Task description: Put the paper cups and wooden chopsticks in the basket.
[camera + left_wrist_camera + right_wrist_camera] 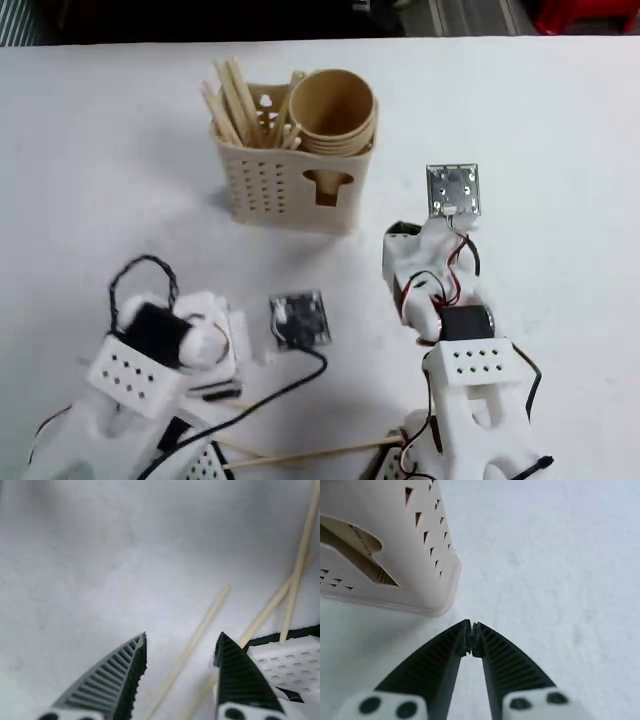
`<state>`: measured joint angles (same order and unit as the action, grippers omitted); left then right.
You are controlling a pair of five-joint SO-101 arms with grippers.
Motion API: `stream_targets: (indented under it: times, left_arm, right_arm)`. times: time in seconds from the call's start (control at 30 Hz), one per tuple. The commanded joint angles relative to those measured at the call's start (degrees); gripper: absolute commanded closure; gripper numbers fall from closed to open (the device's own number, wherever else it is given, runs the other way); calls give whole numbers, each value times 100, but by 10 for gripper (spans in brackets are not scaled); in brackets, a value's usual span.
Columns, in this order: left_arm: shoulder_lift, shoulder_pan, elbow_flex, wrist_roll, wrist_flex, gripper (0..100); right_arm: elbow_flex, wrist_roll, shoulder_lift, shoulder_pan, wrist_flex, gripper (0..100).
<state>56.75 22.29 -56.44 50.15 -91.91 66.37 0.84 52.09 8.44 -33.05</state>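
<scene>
Status: cups (333,105) are stacked in the basket (280,195), with a bundle of chopsticks (235,95) standing beside them. What's left looks like the loose chopsticks (265,612) on the table (100,150), so I'd call this one of the last picks, and it's the left arm's job.

Left gripper (182,636): jaws apart, nothing in them, aimed down at the table. The nearest stick (200,632) lies just ahead of the tips, lined up with the gap between them. The others lie farther out, ends overlapping.

Next move, my read: drop until the tips meet the table, then close across the nearest stick only. It's thin and flat, so it could roll or slip out. Then carry it to the basket and tip it upright.

Pose: left arm is folded back, wrist over the area by its own base. Right arm is stretched toward the basket.

Right gripper (471,627): tips pressed together, empty, low over the table, basket corner just ahead of it.
</scene>
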Motion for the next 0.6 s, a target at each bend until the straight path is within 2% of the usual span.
stream_targets:
  times: [0.0,0.1,0.17,0.27,0.37,0.47,0.57]
  left_arm:
    - [75,145,-273,-527,510,778]
    - [-31,277,-765,-1653,1486,779]
    - [-84,479,-1134,-2048,1873,775]
    - [-145,945,-1451,-1767,1978,778]
    - [-154,1086,-1451,-1881,1996,785]
    - [-154,1077,-1459,-1837,2013,870]
    - [-154,1042,-1451,-1363,1969,932]
  right_arm:
    - [-70,9,136,-22,92,977]
    - [-70,9,136,-22,92,977]
    - [-70,9,136,-31,92,977]
    - [-70,9,136,-40,92,977]
    - [-70,9,136,-40,92,977]
    - [-70,9,136,-31,92,977]
    - [-70,0,136,-22,92,977]
